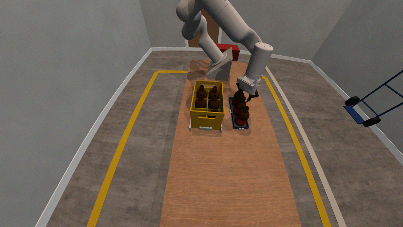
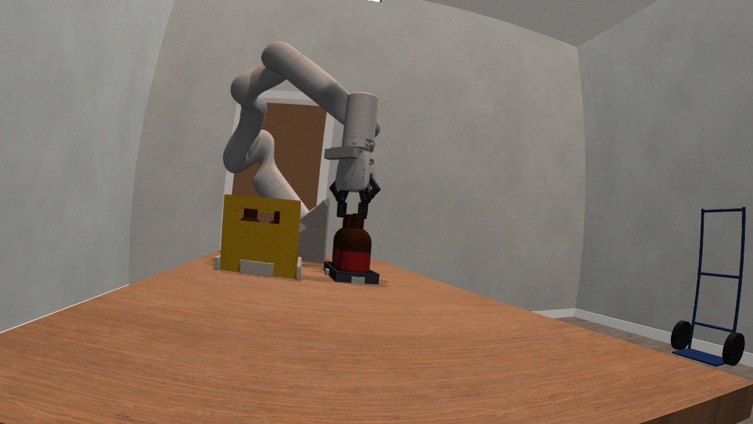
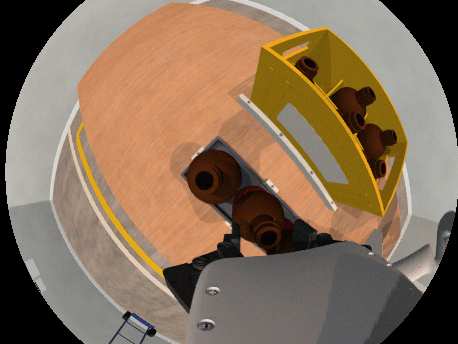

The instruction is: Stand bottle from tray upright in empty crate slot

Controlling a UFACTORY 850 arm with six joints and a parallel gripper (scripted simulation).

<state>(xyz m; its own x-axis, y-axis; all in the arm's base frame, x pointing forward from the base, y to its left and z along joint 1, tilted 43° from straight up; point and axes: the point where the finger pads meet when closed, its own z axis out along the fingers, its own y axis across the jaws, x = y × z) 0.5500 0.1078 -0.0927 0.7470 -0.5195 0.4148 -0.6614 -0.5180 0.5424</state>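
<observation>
A yellow crate (image 1: 207, 119) (image 2: 258, 247) (image 3: 313, 110) stands on the wooden table and holds several brown bottles. Its front-left slot (image 1: 200, 112) looks empty. To its right a dark tray (image 1: 241, 127) (image 2: 352, 275) carries three upright brown bottles with red labels. The front one (image 1: 243, 114) (image 3: 212, 176) stands free. My gripper (image 1: 244, 97) (image 2: 352, 211) is open, lowered over the far part of the tray. Its fingers straddle the neck of a bottle (image 3: 261, 215) there without closing on it. Which of the two farther bottles this is, I cannot tell for sure.
The arm's grey base mount (image 1: 220, 70) stands just behind the crate and tray. A red box (image 1: 234, 50) sits on the floor beyond it. A blue hand truck (image 1: 366, 107) (image 2: 711, 294) leans at the right wall. Yellow floor lines run along both table sides.
</observation>
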